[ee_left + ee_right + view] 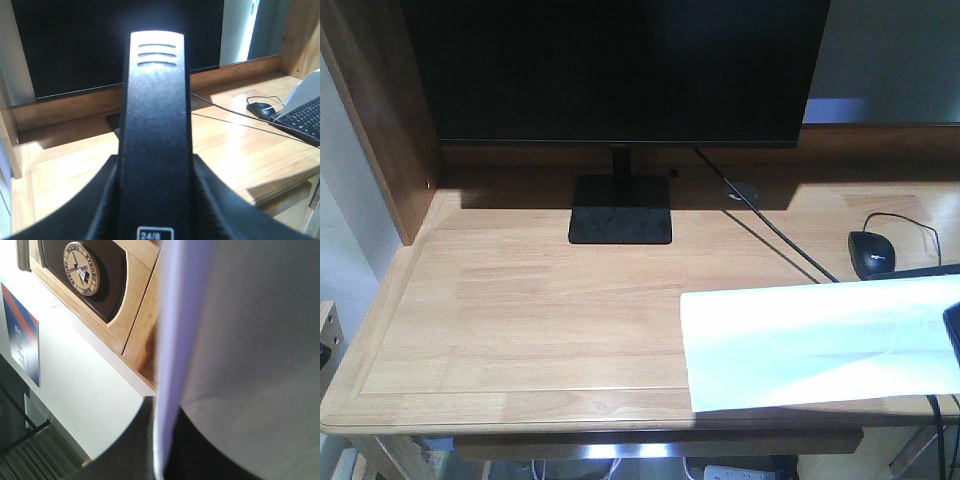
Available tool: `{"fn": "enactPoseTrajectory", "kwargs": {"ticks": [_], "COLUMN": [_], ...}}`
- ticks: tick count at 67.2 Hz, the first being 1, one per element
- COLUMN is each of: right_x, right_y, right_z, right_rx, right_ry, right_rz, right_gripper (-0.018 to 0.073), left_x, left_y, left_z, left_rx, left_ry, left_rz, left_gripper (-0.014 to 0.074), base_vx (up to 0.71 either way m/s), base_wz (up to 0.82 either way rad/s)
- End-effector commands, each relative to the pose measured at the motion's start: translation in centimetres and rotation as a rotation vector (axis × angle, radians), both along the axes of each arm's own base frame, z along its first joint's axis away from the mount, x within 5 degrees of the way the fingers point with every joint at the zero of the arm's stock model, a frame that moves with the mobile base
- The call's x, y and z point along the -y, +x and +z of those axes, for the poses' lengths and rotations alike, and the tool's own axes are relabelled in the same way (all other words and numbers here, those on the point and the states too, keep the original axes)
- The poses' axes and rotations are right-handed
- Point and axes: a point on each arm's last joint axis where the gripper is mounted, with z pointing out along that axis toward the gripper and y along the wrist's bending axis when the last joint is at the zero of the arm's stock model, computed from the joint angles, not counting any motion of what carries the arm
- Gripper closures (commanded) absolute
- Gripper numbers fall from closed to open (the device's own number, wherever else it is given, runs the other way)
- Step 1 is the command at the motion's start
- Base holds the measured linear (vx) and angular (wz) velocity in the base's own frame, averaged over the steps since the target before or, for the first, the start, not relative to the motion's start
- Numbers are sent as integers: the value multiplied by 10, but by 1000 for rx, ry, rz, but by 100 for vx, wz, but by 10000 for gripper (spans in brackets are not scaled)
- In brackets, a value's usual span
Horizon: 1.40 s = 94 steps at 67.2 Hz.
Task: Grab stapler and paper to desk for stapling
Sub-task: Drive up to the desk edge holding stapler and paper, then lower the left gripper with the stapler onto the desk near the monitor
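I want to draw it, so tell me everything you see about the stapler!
The stapler is black, with a grainy, plastic-looking top, three grooves near its far tip and a small white-framed label near the camera. The left end effector clamps its sides, pointing it toward the monitor. Its underside is hidden.

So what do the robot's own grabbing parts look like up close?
Both are matte black. The left end effector has two broad fingers that widen toward their base, with finely textured inner faces. Of the right end effector only dark, rounded shapes show. No markings are visible on either.
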Motion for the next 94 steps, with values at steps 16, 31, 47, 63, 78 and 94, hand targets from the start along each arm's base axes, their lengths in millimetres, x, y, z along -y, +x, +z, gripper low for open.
{"fn": "enactPoseTrajectory", "kwargs": {"ticks": [16,31,47,63,78,94], "right_x": [0,0,0,0,0,0], "right_y": [-3,-3,-3,-3,-3,-3], "right_z": [-2,-2,-2,-2,-2,-2], "right_rx": [27,27,27,27,27,27], "right_ry": [19,19,19,19,19,19], "right_rz": [8,8,8,8,8,8], "right_gripper": [564,564,564,564,564,564], "left_x": [0,0,0,-1,1,6], "left_y": [0,0,0,1,0,12], "left_z": [19,19,19,20,20,38], "left_rx": [118,118,118,137,117,167], "left_ry": [-68,-68,-68,-76,-121,-129], "left_rz": [5,5,5,8,-5,-13], "left_gripper": [603,603,603,603,603,603], "base_vx": [0,0,0,0,0,0], "base_wz": [0,0,0,0,0,0]}}
